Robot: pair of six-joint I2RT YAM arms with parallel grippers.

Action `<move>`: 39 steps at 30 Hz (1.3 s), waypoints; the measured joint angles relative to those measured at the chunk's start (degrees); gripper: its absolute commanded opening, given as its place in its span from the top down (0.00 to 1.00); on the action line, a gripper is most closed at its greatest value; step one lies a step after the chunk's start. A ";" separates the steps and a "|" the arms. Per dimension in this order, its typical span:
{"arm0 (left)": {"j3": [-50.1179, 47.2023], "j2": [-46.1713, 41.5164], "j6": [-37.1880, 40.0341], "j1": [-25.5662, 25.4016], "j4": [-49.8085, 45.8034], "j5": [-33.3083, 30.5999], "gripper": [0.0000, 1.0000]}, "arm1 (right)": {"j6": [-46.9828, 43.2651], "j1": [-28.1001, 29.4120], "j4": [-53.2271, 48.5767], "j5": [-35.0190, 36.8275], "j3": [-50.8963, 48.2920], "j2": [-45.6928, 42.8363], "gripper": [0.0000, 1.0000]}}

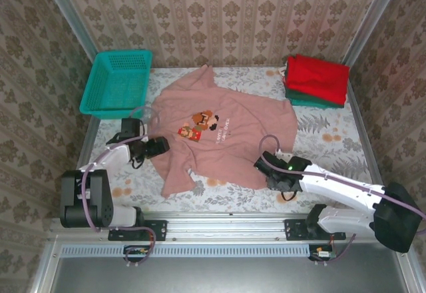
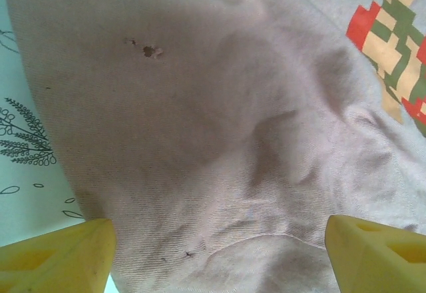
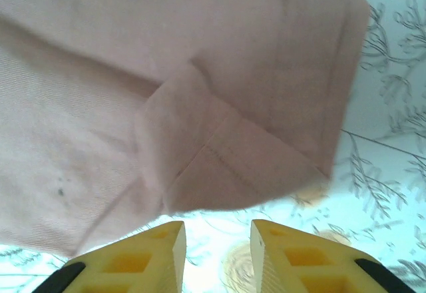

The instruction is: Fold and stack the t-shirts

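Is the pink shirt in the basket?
No, the pink shirt lies spread on the table, beside the basket.

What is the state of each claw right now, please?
Left claw: open wide above the pink t-shirt, holding nothing.
Right claw: open only a little, near the hem of the pink t-shirt, holding nothing.

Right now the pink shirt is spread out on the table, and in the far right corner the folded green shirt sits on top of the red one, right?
Not quite. The pink shirt is spread out on the table, but in the far right corner the folded red shirt sits on top of the green one. The top external view shows it.
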 measured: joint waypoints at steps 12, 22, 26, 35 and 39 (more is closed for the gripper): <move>1.68 1.68 0.15 -2.29 -0.13 0.55 0.21 | -9.38 -14.01 7.58 0.13 11.96 5.31 0.55; 1.18 4.09 -0.26 3.72 -1.03 1.64 0.19 | -17.42 -28.79 13.68 -2.27 32.70 45.16 0.57; 0.90 4.09 -0.26 4.09 -0.66 2.78 0.20 | -19.34 -32.02 14.45 -5.73 41.29 51.04 0.55; -5.05 -2.29 -1.40 7.08 1.09 4.74 0.21 | -23.19 -34.36 9.86 -10.60 61.18 63.52 0.48; -7.96 -7.10 -2.69 4.17 -0.85 3.41 0.21 | -25.53 -34.47 9.18 -12.87 63.67 64.81 0.37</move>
